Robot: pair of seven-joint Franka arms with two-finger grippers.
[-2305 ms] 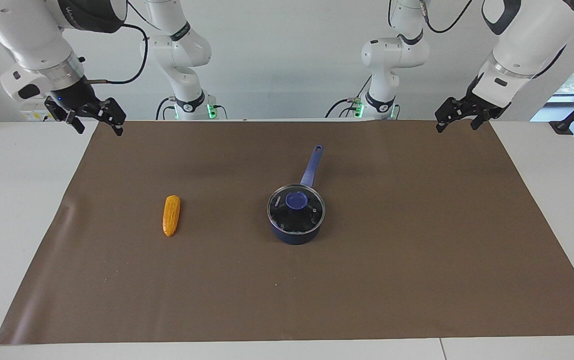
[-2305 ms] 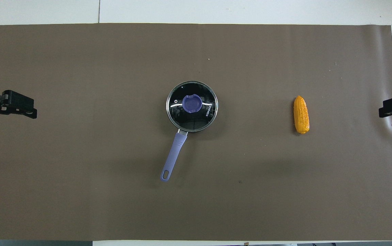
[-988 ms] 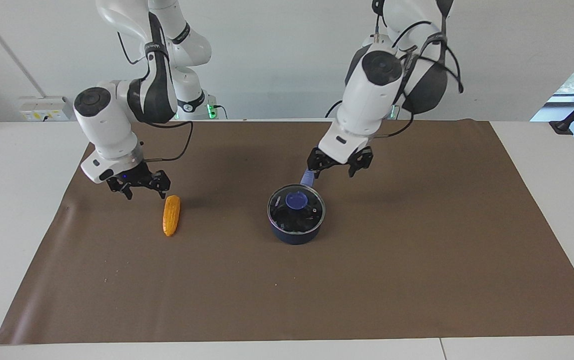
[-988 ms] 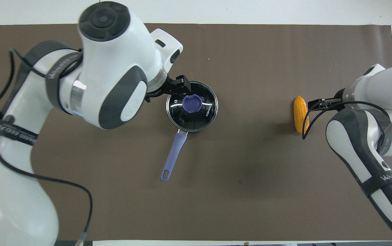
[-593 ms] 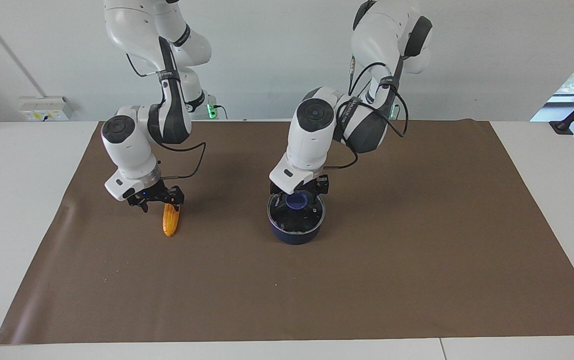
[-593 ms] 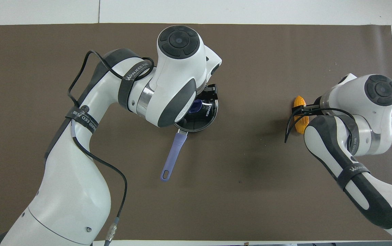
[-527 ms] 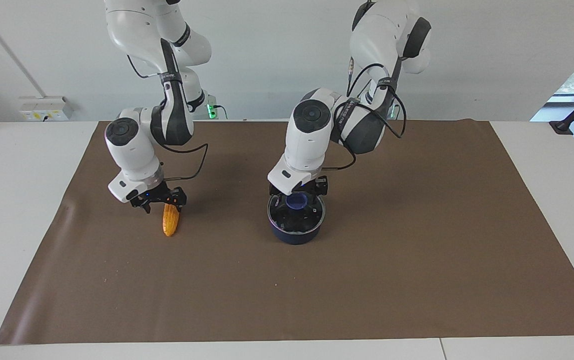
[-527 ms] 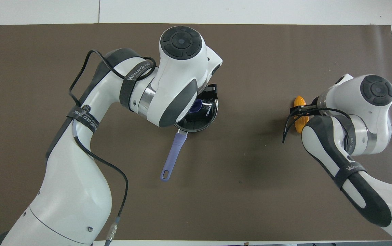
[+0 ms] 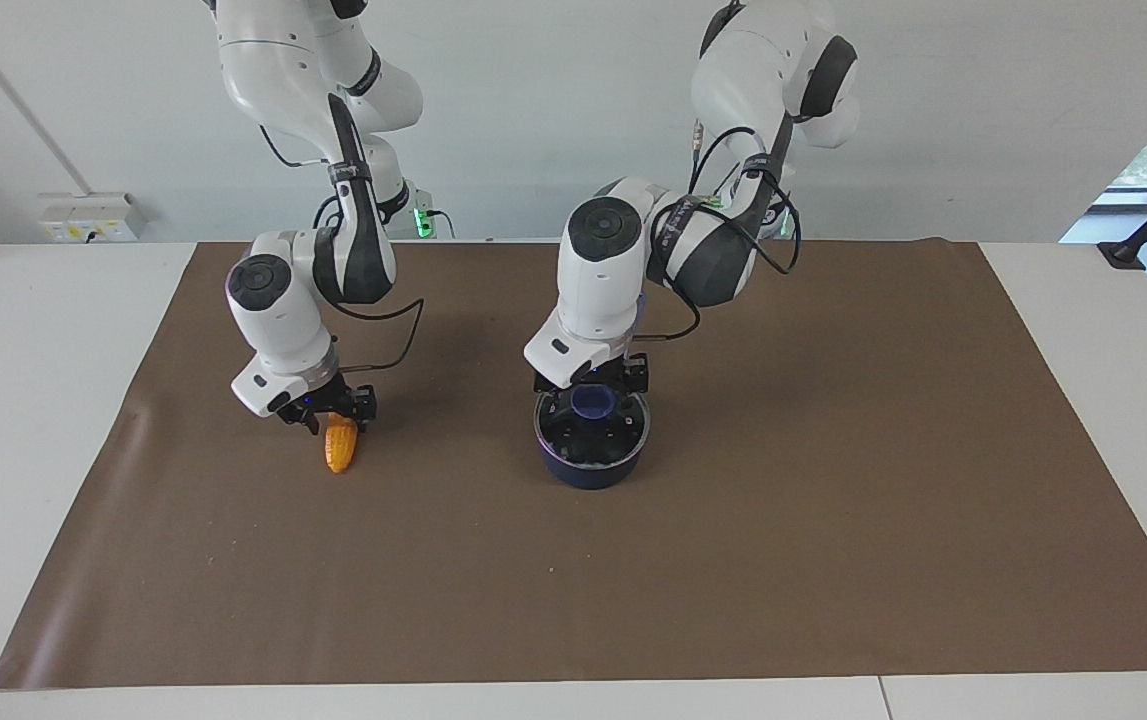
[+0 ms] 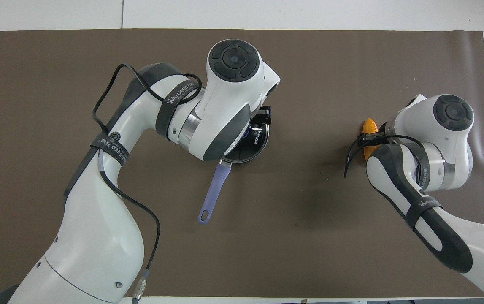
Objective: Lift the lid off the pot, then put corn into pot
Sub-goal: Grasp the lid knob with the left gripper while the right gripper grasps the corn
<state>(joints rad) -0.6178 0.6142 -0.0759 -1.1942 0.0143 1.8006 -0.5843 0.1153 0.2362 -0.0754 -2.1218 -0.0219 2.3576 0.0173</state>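
Lower than half a second ago, and far in from the table ends where both arms waited at the start: left gripper (image 9: 591,390) down at the pot, right gripper (image 9: 336,414) down at the corn

Across the white table (image 9: 23,400), a wide brown paper sheet (image 9: 833,520), flat and unshifted. Near its middle, the small dark navy saucepan (image 9: 588,468), long pale-blue handle (image 10: 214,185) pointing toward the robots, in the same spot as before. On it, seated and not yet lifted, the round clear glass lid with a metal rim (image 10: 258,142). Toward the right arm's end, well apart from the pot, the small orange-yellow toy corn cob (image 9: 340,452), lying flat as before.

Left gripper: spread wider than the lid's blue centre knob (image 9: 593,401), one finger each side, not yet closed on it. Right gripper: spread over the corn's middle, straddling it, nothing pinched.

Likely handling: glass lid stiff, fairly heavy for its size, breakable and slick at the rim, so best taken by the knob and raised straight up. Pot probably light enough to skid if the lid drags. Corn light, hard plastic, bumpy enough for grip; best pinched across its middle, not at the tapered tip
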